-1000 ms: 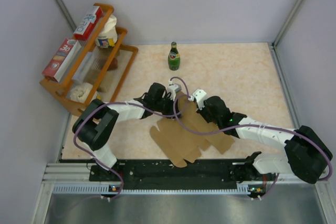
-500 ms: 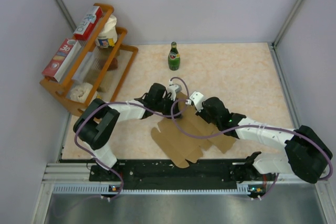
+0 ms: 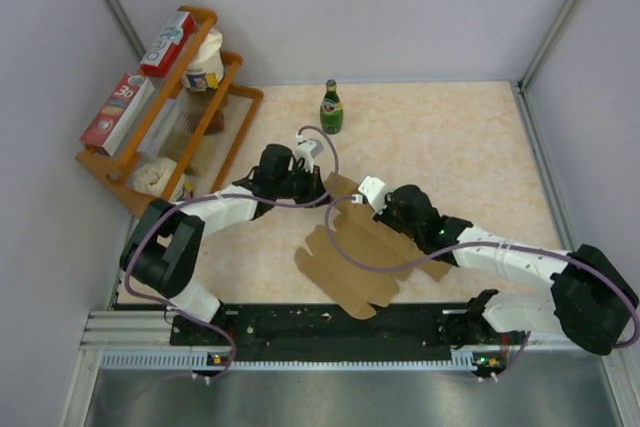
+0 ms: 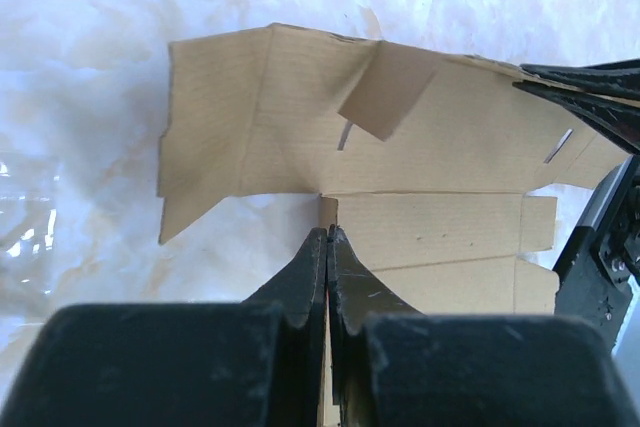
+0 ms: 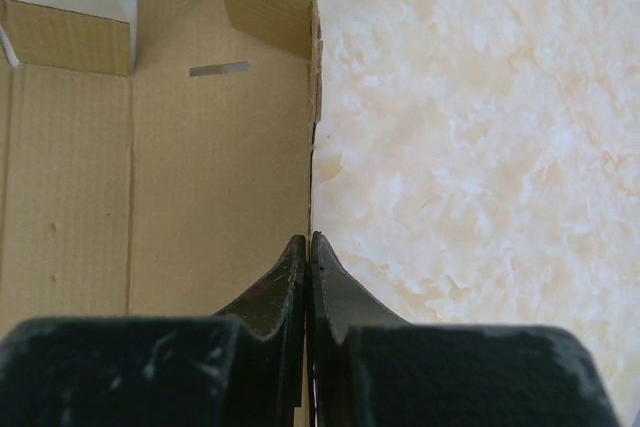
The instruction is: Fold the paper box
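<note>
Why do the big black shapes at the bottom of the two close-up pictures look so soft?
Left wrist view: the left end effector sits too near the lens, so its base blurs while the paper box is sharp. Right wrist view: same for the right end effector. Top external view: evenly lit and sharp.

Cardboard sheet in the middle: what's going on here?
Both arms are working on the paper box, a brown die-cut sheet lying on the table. The left gripper is pinched shut on one of its edges, and the right gripper is shut on another edge. A couple of small flaps stand up, but the sheet is mostly flat, with no box shape yet.
</note>
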{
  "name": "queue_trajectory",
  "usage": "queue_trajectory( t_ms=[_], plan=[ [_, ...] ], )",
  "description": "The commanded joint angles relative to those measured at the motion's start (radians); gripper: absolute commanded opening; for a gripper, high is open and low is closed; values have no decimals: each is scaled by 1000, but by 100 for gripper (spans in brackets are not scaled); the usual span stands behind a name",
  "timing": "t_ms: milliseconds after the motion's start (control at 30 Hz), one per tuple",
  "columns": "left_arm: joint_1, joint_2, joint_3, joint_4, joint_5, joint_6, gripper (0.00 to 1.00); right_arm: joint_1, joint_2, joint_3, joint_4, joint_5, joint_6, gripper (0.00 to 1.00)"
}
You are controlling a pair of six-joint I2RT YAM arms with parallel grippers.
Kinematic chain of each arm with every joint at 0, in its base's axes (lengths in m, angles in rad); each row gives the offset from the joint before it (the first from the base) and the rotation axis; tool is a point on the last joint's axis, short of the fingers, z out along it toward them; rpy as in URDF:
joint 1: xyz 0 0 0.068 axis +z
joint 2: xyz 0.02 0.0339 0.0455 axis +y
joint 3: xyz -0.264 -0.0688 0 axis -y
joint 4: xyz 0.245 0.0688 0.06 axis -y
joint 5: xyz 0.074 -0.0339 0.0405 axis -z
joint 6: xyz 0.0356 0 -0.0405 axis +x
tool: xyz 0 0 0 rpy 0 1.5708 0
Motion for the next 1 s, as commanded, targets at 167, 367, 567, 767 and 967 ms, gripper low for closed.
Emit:
queue_trajectory(
  t_ms=[167, 367, 567, 767, 967],
  plan=[
    [109, -88, 52, 22, 52, -34, 0, 37, -75, 30, 49, 11, -105, 0],
    [172, -103, 77, 23, 37, -54, 0, 74, -80, 21, 52, 47, -187, 0],
    [231, -117, 68, 49, 25, -71, 5, 93, -116, -12, 95, 74, -258, 0],
    [244, -57, 92, 80, 109, -57, 31, 96, -196, -49, 110, 25, -313, 0],
    [244, 6, 103, 138, 189, -55, 61, 96, -238, -69, 75, -34, -326, 0]
  ],
)
